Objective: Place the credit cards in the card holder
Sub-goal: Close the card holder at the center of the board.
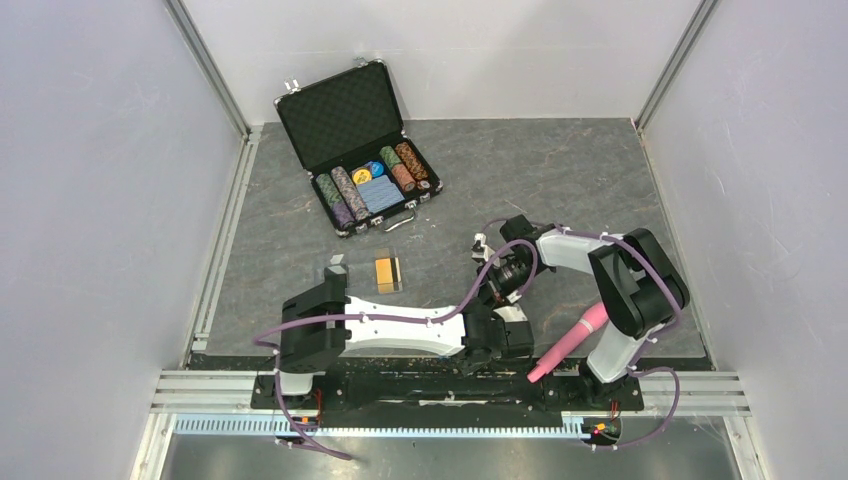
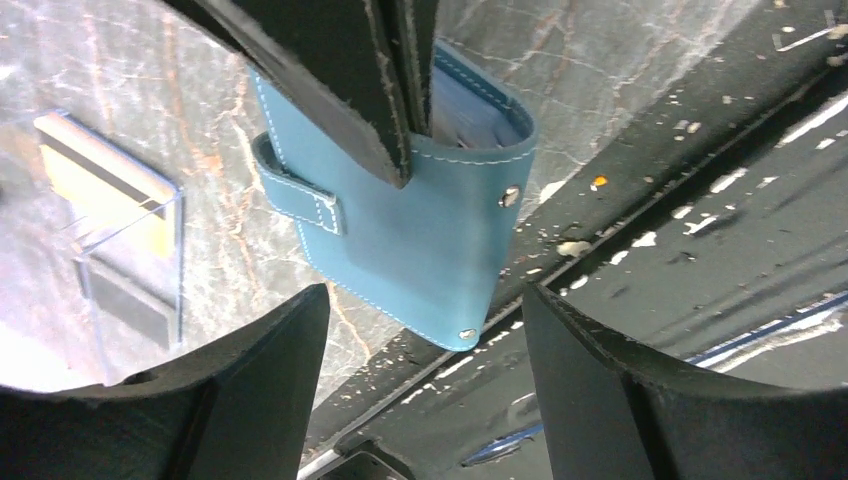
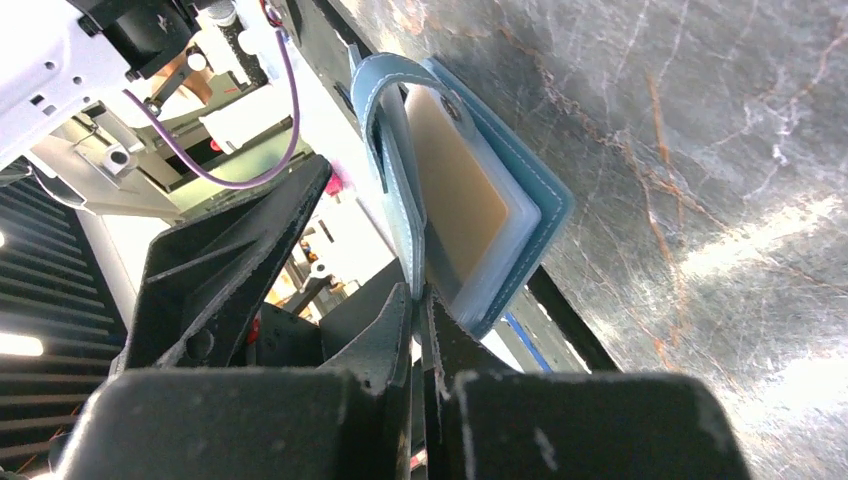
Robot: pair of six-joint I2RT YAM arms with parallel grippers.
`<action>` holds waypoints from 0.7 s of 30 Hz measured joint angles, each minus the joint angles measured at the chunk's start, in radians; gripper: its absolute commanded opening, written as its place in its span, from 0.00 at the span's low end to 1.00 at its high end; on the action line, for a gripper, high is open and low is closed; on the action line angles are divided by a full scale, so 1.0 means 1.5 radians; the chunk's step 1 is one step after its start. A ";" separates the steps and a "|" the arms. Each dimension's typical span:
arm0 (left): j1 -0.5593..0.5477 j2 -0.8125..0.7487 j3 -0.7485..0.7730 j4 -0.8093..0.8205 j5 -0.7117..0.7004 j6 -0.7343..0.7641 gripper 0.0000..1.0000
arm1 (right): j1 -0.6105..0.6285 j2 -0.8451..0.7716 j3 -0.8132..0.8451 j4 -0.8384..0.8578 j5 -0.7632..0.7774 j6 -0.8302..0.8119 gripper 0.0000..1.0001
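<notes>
Card-loading job, part done: R gripper [image 3: 420, 300] pinches one flap of the teal card holder [image 2: 420, 240], holding it open at the near edge of the table [image 1: 560, 180], while L gripper [image 2: 425, 300] hovers just beside it, fingers spread & empty. One gold card [image 3: 455, 200] appears seated in a slot inside. At least one more, a gold-and-dark card [image 1: 388, 273], lies in a clear box [image 2: 135, 300] nearby, not yet picked up. Room is tight here: both grippers crowd the card holder, w/ the black rail [image 2: 700, 200] right alongside. Open slate lies toward the table's middle, well short of the chip case [image 1: 350, 120].
</notes>
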 measured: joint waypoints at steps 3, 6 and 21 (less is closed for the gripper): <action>-0.001 -0.005 0.000 -0.016 -0.035 -0.002 0.72 | 0.000 -0.011 0.004 0.004 -0.002 0.013 0.00; -0.001 0.003 0.000 -0.034 -0.070 -0.004 0.64 | 0.000 -0.017 0.004 0.008 -0.005 0.021 0.00; -0.006 0.018 -0.006 -0.048 -0.115 -0.027 0.02 | 0.000 -0.025 0.016 0.026 -0.012 0.034 0.43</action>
